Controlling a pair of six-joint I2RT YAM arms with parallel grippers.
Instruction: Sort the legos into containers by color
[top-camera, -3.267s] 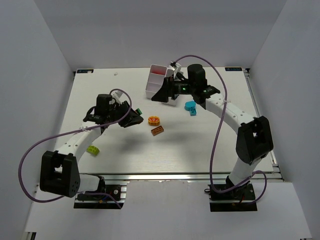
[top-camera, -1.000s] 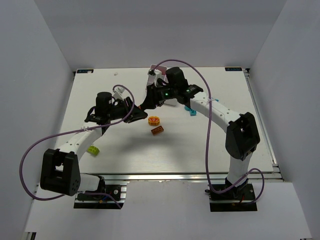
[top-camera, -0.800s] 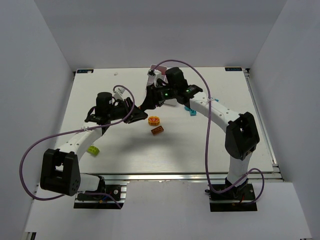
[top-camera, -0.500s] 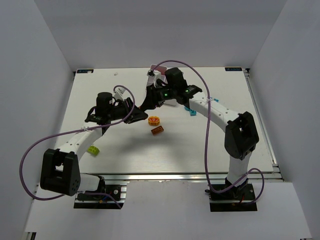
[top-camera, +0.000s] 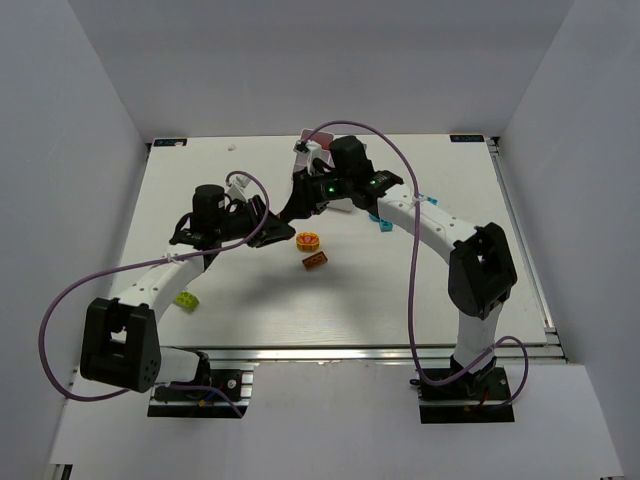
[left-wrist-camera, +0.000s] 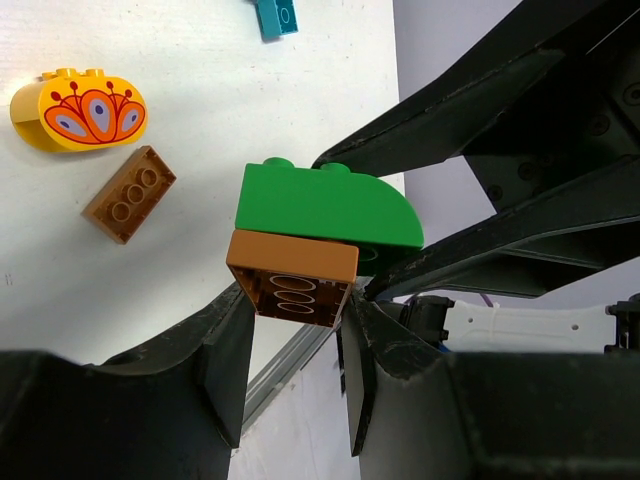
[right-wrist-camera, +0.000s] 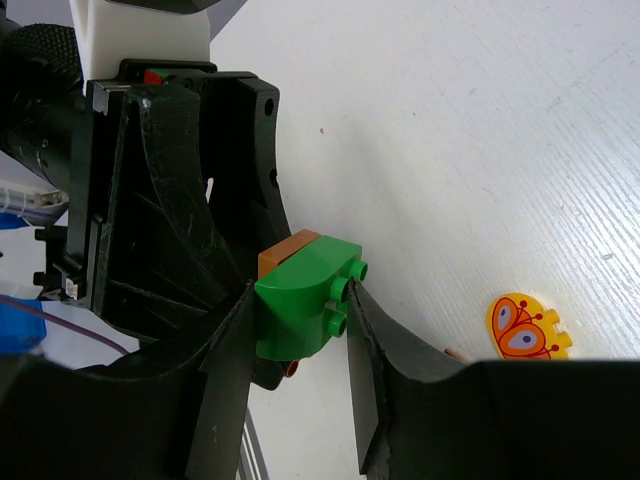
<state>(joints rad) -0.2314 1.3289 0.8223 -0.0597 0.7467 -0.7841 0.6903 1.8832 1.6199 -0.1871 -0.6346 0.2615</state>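
In the top view, the left gripper (top-camera: 270, 232) and right gripper (top-camera: 296, 208) are meeting nose to nose at ten o'clock from the yellow brick (top-camera: 307, 240). The containers (top-camera: 316, 140) are peeking out at twelve.

In the left wrist view, the left claw is clenching the brown brick (left-wrist-camera: 293, 285), with the green brick (left-wrist-camera: 325, 205) sitting at its twelve.

In the right wrist view, the right fingers (right-wrist-camera: 232, 345) are bracketing the green brick and seemingly touching it, though I cannot tell whether they are clamping firmly. It looks best to squeeze fully first, then pull straight apart.

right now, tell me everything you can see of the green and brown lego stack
The stack is two glossy plastic bricks pressed together: a green one with a rounded corner and studs, and an orange-brown one with round underside holes. It is held in the air, the left gripper clamping the brown half; the right gripper flanks the green half, contact unclear.
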